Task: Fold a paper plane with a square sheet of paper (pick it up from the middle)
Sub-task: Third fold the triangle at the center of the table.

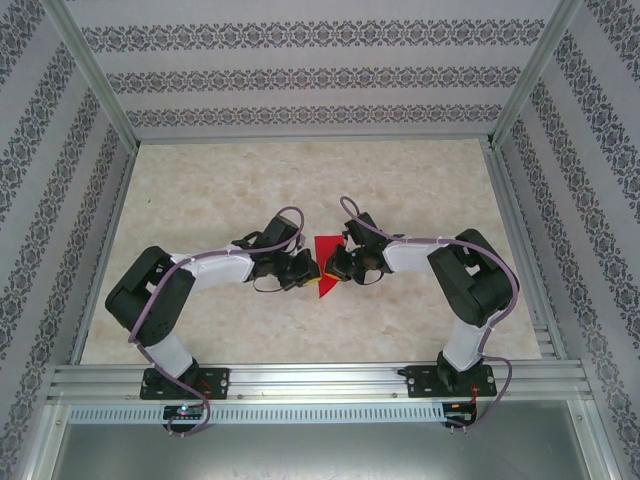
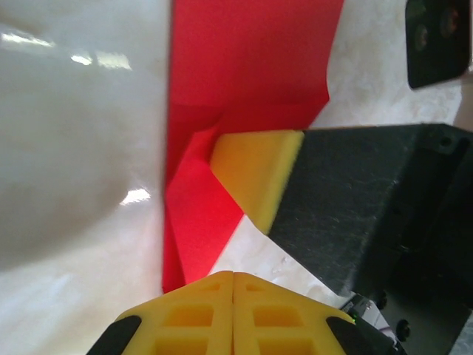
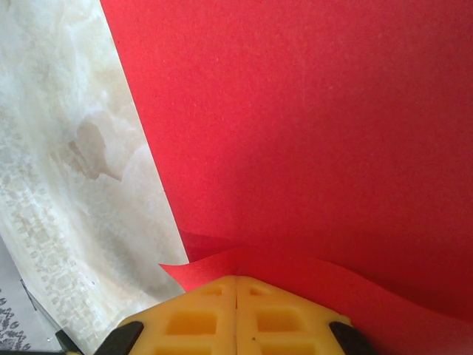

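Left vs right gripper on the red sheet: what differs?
The right gripper has an edge of the square sheet of paper curling at its fingertips, seemingly pinched; the left gripper has only a narrow end beside its tips, no clear grip. The left gripper reaches in from the sheet's left, the right gripper from its right. Both are shut.

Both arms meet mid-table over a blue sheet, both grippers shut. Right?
No: the sheet is red, not blue, clear in the top external view. The rest holds: both arms meet over it in the middle of the table, left gripper and right gripper shut.
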Controlling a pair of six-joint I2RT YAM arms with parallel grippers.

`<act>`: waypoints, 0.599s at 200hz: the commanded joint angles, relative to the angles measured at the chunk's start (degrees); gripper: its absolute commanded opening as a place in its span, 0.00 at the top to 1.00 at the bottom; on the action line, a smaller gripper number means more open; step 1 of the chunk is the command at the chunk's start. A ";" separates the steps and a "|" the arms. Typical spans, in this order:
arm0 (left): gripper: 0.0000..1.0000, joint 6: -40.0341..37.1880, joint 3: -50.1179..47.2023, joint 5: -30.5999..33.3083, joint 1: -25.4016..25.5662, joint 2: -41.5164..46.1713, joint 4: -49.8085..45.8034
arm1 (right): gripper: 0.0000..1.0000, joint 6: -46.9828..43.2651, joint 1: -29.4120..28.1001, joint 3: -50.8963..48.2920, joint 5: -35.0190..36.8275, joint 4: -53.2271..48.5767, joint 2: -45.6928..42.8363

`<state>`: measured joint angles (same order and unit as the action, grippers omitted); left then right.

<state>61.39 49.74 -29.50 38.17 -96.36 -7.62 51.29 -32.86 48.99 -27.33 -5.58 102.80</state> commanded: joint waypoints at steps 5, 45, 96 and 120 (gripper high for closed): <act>0.91 1.71 0.04 -1.38 1.89 -1.78 3.53 | 0.94 -0.05 0.25 -0.83 1.51 -0.84 0.90; 0.91 1.51 0.90 -1.71 2.95 -3.76 2.70 | 0.94 0.30 0.34 -1.05 1.38 -0.67 0.74; 0.91 1.46 1.53 -1.71 3.62 -6.16 1.42 | 0.93 0.48 0.36 -1.19 0.70 -0.33 0.20; 0.91 1.28 1.78 -1.54 3.61 -6.63 0.64 | 0.93 0.48 0.36 -1.27 0.53 -0.37 0.25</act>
<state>62.11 49.84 -30.65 41.01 -102.19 -6.44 51.33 -32.84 48.95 -27.35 -5.52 102.80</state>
